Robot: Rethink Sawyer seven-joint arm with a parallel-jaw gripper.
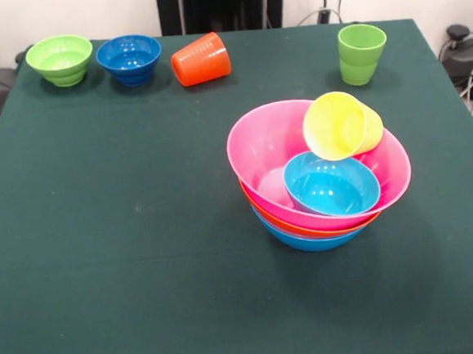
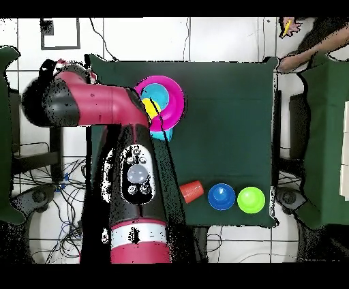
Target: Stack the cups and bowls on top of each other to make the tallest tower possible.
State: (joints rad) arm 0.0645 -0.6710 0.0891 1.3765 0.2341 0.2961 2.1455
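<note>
The tower stands right of the table's middle: a wide pink bowl [image 1: 258, 142] nested in an orange bowl [image 1: 306, 230] and a blue bowl [image 1: 307, 242]. A small cyan bowl [image 1: 332, 187] lies inside the pink one. The yellow cup [image 1: 343, 125] lies tilted on its side on the pink rim and the cyan bowl. The ribbed orange cup [image 1: 201, 59] lies on its side at the back. The light green cup [image 1: 362, 52] stands upright at the back right. The gripper is out of the front view. In the overhead view the red arm [image 2: 102, 105] is folded over the table's left side.
A small dark blue bowl [image 1: 130, 58] and a small light green bowl [image 1: 61, 59] stand upright at the back left, next to the orange cup. A person's hand [image 2: 290, 63] rests at the table's far corner in the overhead view.
</note>
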